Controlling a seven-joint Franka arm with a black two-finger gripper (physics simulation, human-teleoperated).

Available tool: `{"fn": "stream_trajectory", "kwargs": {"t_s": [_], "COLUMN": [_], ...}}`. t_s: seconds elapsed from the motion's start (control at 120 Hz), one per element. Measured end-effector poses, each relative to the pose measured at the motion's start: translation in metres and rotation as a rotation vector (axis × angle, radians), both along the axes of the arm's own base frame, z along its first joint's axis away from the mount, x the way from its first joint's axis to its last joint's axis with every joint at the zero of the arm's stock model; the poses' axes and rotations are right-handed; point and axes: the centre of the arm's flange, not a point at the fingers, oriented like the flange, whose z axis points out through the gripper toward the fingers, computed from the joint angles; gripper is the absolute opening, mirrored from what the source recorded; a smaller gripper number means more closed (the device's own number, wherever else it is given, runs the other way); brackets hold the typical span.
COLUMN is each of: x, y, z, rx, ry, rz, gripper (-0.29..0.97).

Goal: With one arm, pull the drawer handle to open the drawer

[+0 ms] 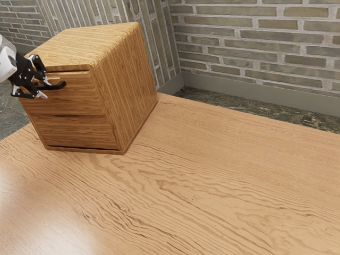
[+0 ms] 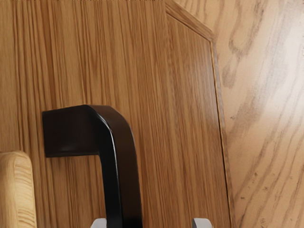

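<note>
The black drawer handle [image 2: 114,156] sits close under the hand, between the pale fingertips [image 2: 202,222]. It lies beside one and clear of the other, so the gripper [image 1: 43,85] is released around it, not clamped. Behind the handle is the top drawer front [image 1: 71,95] of the wooden cabinet [image 1: 122,79], which stands on the table [image 1: 212,186].

A grey brick wall [image 1: 255,42] is running along the back, meeting a second brick wall [image 1: 69,13] at a corner near the exterior view's middle. A plain grey skirting [image 1: 255,87] is lining its foot. Below it a dark, mottled floor [image 1: 276,111] is showing, perhaps stone. The wooden worktop [image 1: 212,186] is spreading across the foreground, its bold grain swirling, and soft light is glancing off it at the exterior view's lower left.
</note>
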Motion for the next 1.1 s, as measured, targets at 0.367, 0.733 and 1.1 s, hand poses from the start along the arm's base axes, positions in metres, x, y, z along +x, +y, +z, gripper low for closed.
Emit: {"fn": "stream_trajectory", "kwargs": {"t_s": [0.367,0.733,1.1], "x": [-0.012,-0.039,-0.091], "y": [-0.011,-0.023,-0.016], "z": [0.007,0.004,-0.003], "rx": [-0.003,-0.038,-0.080], "ry": [0.007,0.047,0.090], "rz": [0.001,0.020,0.098], "gripper": [0.01,0.01,-0.02]}}
